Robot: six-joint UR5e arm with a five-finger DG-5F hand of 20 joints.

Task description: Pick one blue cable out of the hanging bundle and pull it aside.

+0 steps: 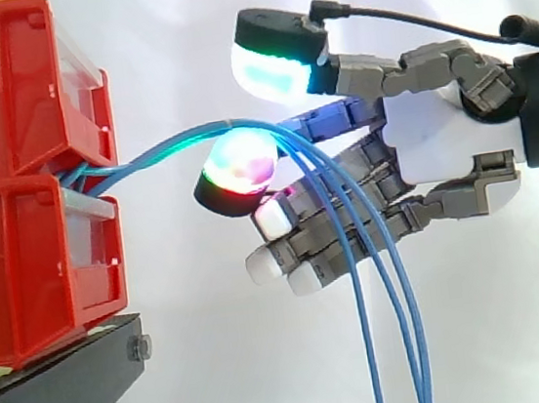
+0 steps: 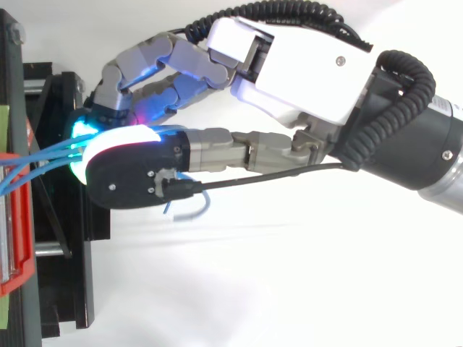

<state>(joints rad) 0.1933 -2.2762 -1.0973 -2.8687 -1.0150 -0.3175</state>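
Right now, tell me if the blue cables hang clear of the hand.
No, the blue cables drape over fingers of the hand.

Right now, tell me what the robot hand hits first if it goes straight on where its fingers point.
Probably the red bins, the stacked pair its fingertips face across a gap. The blue cables drape over the robot hand. Depth is unsure.

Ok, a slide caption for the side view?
Hand open among blue cables arching from the red bins and hanging down, one glowing fingertip under the arch, another above it.
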